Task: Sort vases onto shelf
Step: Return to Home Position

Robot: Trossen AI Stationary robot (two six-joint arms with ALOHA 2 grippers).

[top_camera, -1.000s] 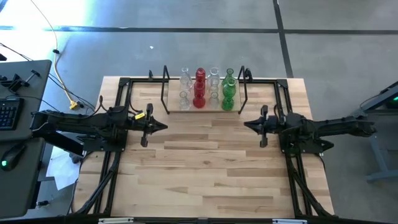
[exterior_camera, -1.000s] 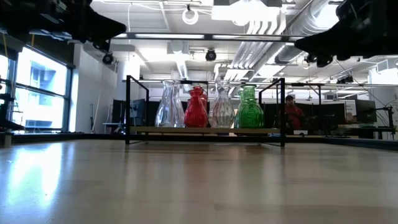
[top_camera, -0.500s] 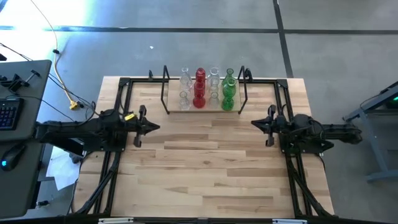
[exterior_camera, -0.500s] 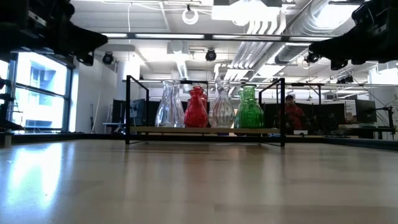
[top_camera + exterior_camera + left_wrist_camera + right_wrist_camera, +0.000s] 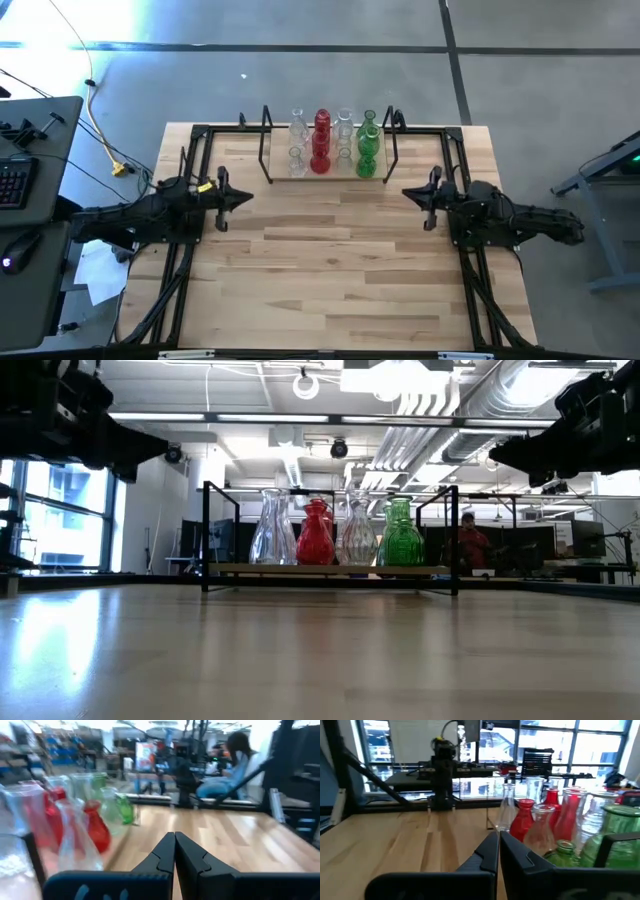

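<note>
The shelf stands at the centre of the far edge of the table. The vases stand on the shelf board in four columns running front to back, between the wire frames at its two ends. The left gripper hangs over the table's left side and the right gripper over its right side. Both are in front of the shelf, well apart, with their tips facing each other.

Matte black throughout: left arm and right arm, chunky at the joints. Small yellow tag by the left wrist. Two dark tapering fingers each on left end effector and right end effector, notched along the inner edges.
</note>
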